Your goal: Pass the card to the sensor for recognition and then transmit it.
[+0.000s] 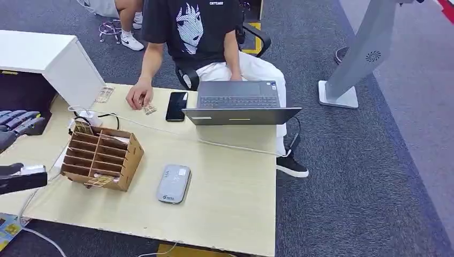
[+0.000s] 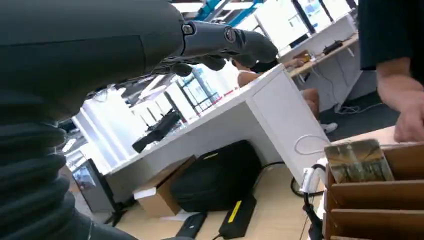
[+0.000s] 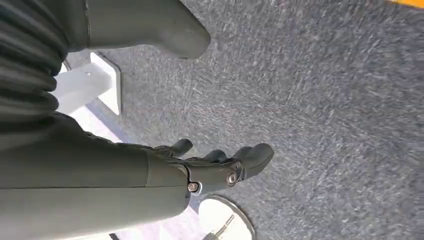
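On the pale tabletop (image 1: 230, 198) sits a wooden slotted rack (image 1: 101, 158), with a card (image 2: 358, 161) standing up out of its far corner slot, the same card (image 1: 82, 128) seen from the head view. A grey sensor (image 1: 174, 183) lies flat just beside the rack, nearer the robot. At the far edge a seated person's hand (image 1: 139, 97) rests near a phone (image 1: 176, 106) and a laptop (image 1: 239, 104).

The left hand (image 1: 20, 122) hovers off to the side of the rack, fingers spread and holding nothing. The right hand (image 3: 220, 162) hangs over the carpet, fingers loosely apart and empty.

The task looks barely begun: no card has been picked. Next, I judge, the left hand must reach across to the rack's corner slot, pinch the card's exposed top edge and lift it straight up before carrying it over the sensor.
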### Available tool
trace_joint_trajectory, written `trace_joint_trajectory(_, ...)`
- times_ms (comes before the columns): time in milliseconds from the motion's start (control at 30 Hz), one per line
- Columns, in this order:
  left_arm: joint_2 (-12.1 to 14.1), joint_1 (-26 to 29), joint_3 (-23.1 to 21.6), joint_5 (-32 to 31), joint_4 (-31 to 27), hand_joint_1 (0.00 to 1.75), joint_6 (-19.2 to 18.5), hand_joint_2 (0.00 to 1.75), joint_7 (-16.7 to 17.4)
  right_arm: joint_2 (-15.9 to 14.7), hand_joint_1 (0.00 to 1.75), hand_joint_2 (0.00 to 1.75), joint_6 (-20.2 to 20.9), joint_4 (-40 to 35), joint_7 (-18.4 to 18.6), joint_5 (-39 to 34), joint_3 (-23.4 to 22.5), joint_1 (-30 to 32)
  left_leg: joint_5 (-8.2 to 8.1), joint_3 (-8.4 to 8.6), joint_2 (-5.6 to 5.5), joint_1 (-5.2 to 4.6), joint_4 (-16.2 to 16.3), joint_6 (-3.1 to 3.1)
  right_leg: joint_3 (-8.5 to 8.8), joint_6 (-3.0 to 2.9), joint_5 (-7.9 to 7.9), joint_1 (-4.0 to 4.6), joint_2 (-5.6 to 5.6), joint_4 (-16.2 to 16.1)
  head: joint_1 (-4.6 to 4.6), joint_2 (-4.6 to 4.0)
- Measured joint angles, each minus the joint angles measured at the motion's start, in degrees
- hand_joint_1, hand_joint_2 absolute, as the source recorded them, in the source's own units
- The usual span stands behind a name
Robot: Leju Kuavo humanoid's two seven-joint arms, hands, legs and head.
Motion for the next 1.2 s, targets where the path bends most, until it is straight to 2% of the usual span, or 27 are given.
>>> trace_joint_trajectory(67,-3.7,-1.3,-2.8,-1.6,2.8,0.0,1.5,1.75,-0.1,0.1,0.0,1.75,0.0,0.0,0.1,0.1,0.1,0.0,0.0,0.01,0.04,0.01,0.0,0.0,-0.01,0.01,0.01,0.0,0.06,0.0,0.02,0.0)
trace_joint_trajectory(167,-7.6,-2.3,-5.3,-2.4,5.8,0.0,2.5,1.75,-0.3,0.1,0.0,1.75,-0.1,0.0,0.3,0.1,0.1,0.0,0.0,0.0,0.07,0.01,0.0,0.0,-0.06,0.02,0.03,0.01,0.11,0.0,0.0,0.0)
trace_joint_trajectory(300,-10.6,-3.6,-6.9,-2.7,8.3,0.0,2.6,1.75,-0.6,0.1,0.0,1.75,-0.2,0.0,0.3,0.1,0.1,0.0,-0.01,0.0,0.15,0.04,0.0,-0.01,-0.12,0.02,0.03,0.03,0.18,0.0,-0.02,0.0)
trace_joint_trajectory(467,-12.5,-4.4,-8.2,-2.8,9.5,0.0,2.6,1.75,-0.8,0.1,0.0,1.75,-0.2,0.0,0.3,0.1,0.1,0.0,-0.01,0.0,0.29,0.05,0.0,-0.01,-0.18,0.02,0.03,0.03,0.31,0.0,-0.02,0.0)
trace_joint_trajectory(833,-14.1,-6.1,-9.5,-3.4,10.6,0.0,2.5,1.75,-0.8,0.1,0.0,1.75,-0.4,0.0,0.3,0.0,0.1,0.0,-0.01,0.0,0.31,0.05,0.0,-0.01,-0.2,0.0,0.05,0.03,0.33,0.0,0.0,0.0)
trace_joint_trajectory(933,-14.0,-7.4,-9.5,-3.9,10.7,0.0,1.3,1.75,-1.0,0.1,0.0,1.75,-0.8,0.0,0.3,0.0,0.1,0.0,-0.01,0.0,0.31,0.05,0.0,-0.01,-0.2,0.0,0.05,0.03,0.33,0.0,0.0,0.0)
trace_joint_trajectory(1067,-12.3,-9.8,-10.0,-2.2,10.7,0.0,-3.7,1.75,-0.7,0.1,0.0,1.75,-0.8,0.0,-0.1,-0.2,0.1,0.1,-0.01,0.0,0.38,0.07,0.0,-0.01,-0.22,-0.01,0.06,0.05,0.42,0.0,-0.04,0.0)
trace_joint_trajectory(1200,-10.4,-11.4,-10.1,-0.7,10.2,0.0,-5.3,1.75,-0.5,0.0,0.0,1.75,-0.8,0.0,-0.2,-0.4,0.1,0.1,-0.01,0.0,0.41,0.07,0.0,-0.01,-0.24,-0.01,0.06,0.05,0.45,0.0,-0.02,0.0)
